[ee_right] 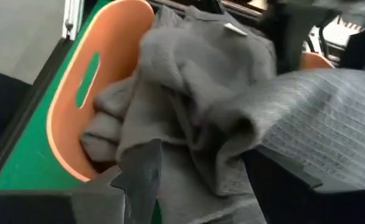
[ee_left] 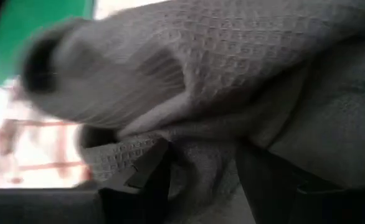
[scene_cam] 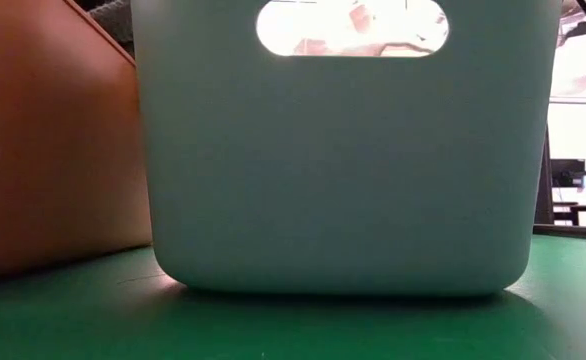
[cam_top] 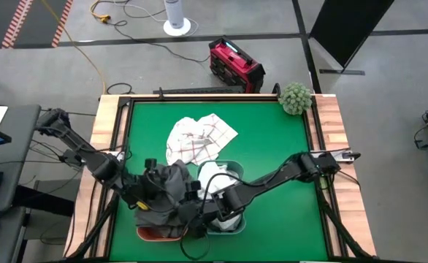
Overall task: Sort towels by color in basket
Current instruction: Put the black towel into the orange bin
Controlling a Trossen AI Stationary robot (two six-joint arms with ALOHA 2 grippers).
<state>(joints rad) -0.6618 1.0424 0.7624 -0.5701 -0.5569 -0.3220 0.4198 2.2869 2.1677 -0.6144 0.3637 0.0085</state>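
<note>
Two baskets side by side at the near edge of the green table (cam_top: 272, 146), toward its middle: an orange basket (ee_right: 67, 118) on the left, a pale mint basket (scene_cam: 343, 160) touching or just beside it on the right. Heaped in and over the orange basket, a pile of dark grey towels (ee_right: 189, 99), rumpled and spilling above the rim. Beside them in the right wrist view, a lighter grey waffle-weave towel (ee_right: 332, 118), draped over the dark ones' edge.

Left gripper (cam_top: 152, 193) down over the orange basket, buried in the grey heap. From the left wrist view, grey waffle cloth (ee_left: 232, 93) bunched between and around the dark fingers (ee_left: 142, 186); seemingly pinched on that cloth, though the contact itself lies hidden by folds.

Right gripper (cam_top: 210, 208) low at the seam between the two baskets, arm reaching in from the right edge. Fingers (ee_right: 139, 174) spread apart in the wrist view, dark grey cloth lying between them, not clamped as far as can be told.

White cloth (cam_top: 218, 175) showing inside the mint basket. Near the middle of the table, behind the baskets, a loose pile of white towels with thin red check lines (cam_top: 199, 139). At the far right corner, a round green fuzzy ball (cam_top: 296, 97).
</note>
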